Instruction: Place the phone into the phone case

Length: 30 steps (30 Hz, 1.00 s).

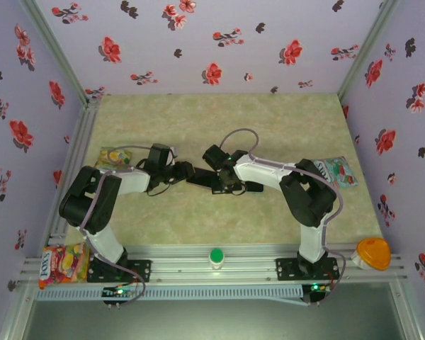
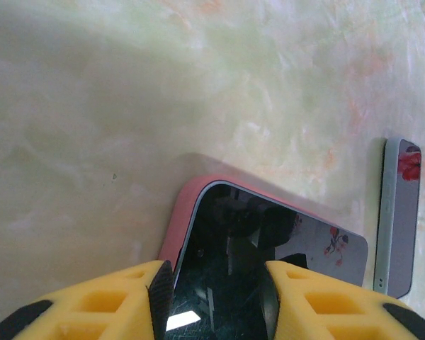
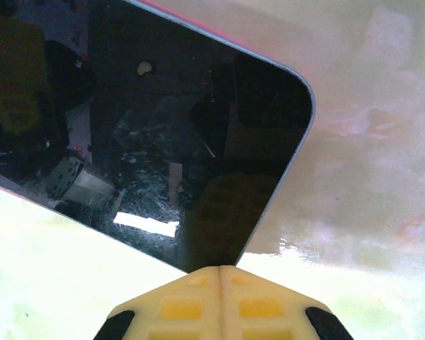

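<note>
Yellow-fingered left gripper (image 2: 214,283) nearest, jaws part spread over phone (image 2: 262,234) corner: one finger by pink case (image 2: 176,227) rim, other above glass; no clear hold. Phone lies screen-up inside case at table (image 2: 127,106) centre, stretching ahead and right of left gripper. Right gripper (image 3: 221,273) pinched closed, tips at phone edge near a corner. Both arms equally near; final press-in likely remains.

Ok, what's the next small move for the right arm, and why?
Probably press the shut right gripper down on the phone corner at its tips: the pink case wraps the opposite corner, but this end shows a bare grey rim.
</note>
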### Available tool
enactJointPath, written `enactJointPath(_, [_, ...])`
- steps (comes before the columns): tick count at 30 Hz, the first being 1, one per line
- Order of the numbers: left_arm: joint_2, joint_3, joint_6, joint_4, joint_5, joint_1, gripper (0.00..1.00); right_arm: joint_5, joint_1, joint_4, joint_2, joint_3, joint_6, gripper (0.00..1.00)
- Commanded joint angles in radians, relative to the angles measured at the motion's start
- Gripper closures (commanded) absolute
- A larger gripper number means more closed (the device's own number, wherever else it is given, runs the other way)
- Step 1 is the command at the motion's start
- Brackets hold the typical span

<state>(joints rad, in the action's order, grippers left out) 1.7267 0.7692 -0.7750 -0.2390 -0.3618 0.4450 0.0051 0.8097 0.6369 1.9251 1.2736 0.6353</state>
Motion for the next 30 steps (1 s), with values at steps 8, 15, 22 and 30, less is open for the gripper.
enactJointPath(8, [0.002,-0.021,-0.002,0.035,-0.009,0.020,0.58,-0.034,0.009,-0.111,0.275,-0.112,-0.003,1.00])
enactJointPath(15, [0.002,-0.016,0.000,0.050,-0.006,0.019,0.58,-0.052,0.009,-0.137,0.288,-0.125,0.004,1.00])
enactJointPath(22, [-0.004,-0.009,0.002,0.078,0.000,0.019,0.58,-0.076,0.008,-0.175,0.308,-0.139,0.012,1.00])
enactJointPath(30, [-0.021,0.011,0.023,0.148,0.021,0.019,0.58,-0.099,0.008,-0.223,0.325,-0.159,0.020,1.00])
